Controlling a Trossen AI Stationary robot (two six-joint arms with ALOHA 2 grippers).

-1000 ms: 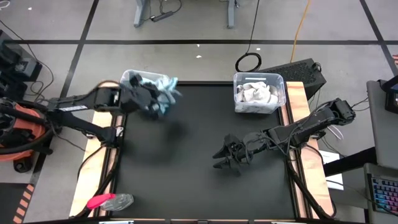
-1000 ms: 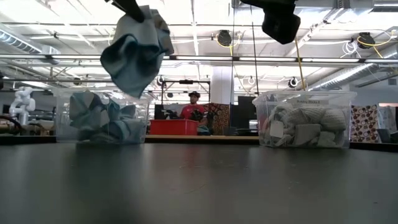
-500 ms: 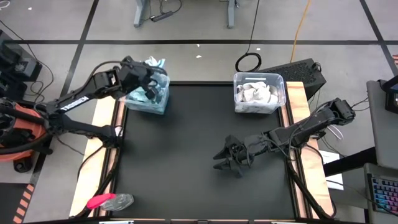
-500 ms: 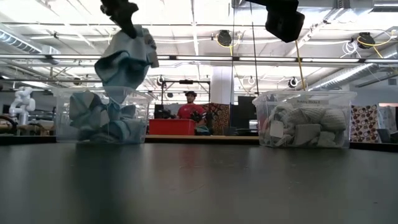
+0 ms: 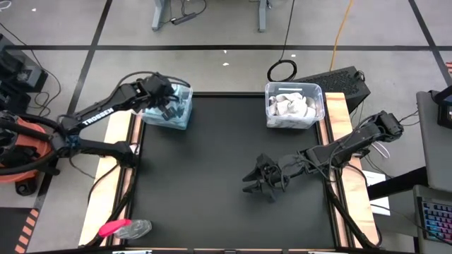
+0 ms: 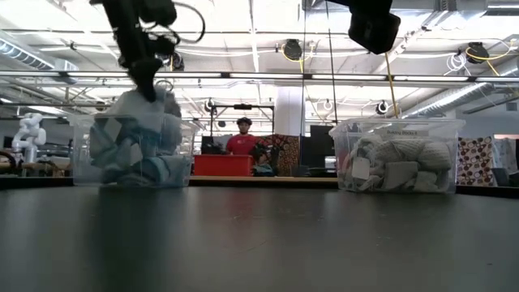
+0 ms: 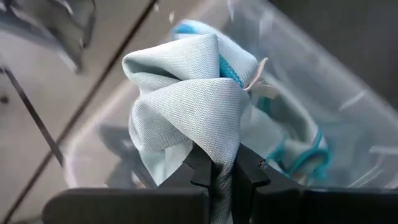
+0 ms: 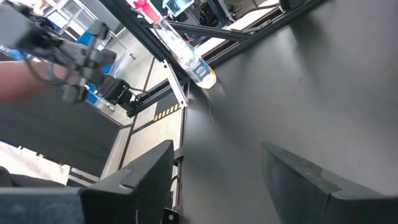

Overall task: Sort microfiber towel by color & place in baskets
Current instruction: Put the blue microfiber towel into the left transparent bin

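Behind the black table, a person sits beside a red bin.

Overhead view straight down on the whole worktop, low view level across it toward the room, both sharing the two baskets, wrist views close, looking past each end effector

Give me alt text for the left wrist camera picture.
The left gripper is shut on a light teal-blue towel, bunched above its fingers, held over a clear basket that already holds blue cloth.
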